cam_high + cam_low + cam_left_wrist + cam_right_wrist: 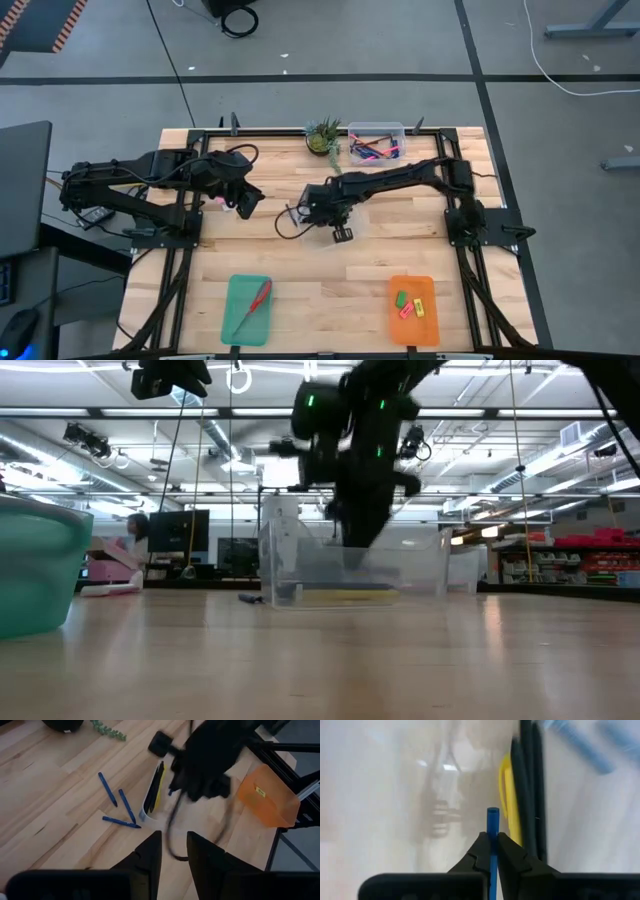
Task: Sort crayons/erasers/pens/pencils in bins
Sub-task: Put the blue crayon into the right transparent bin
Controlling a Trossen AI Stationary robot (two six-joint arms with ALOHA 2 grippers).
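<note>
My right gripper (493,838) (341,234) is shut on a blue pen (493,820) over a clear bin (350,565) at the table's middle. In that bin lie a yellow pencil (509,800) and black pencils (527,785). Three more blue pens (107,789) (126,806) (121,822) lie flat on the table beside that bin (150,800). My left gripper (248,205) (173,840) hangs partly open above the table's left part, with nothing between its fingers. A second clear bin (377,143) stands at the far edge with coloured sticks inside. My right gripper pinches the blue pen between its two fingertips, coming from above and pointing steeply down. The pen lies along the fingers, and its short free end (493,814) sticks out past the tips toward the bin's floor. Its other end is out of view.
An orange tray (413,310) with small erasers sits at the near right. A teal tray (248,310) at the near left holds a red-handled screwdriver (255,303). A potted plant (323,137) stands at the far edge. Bare wood lies between the two trays.
</note>
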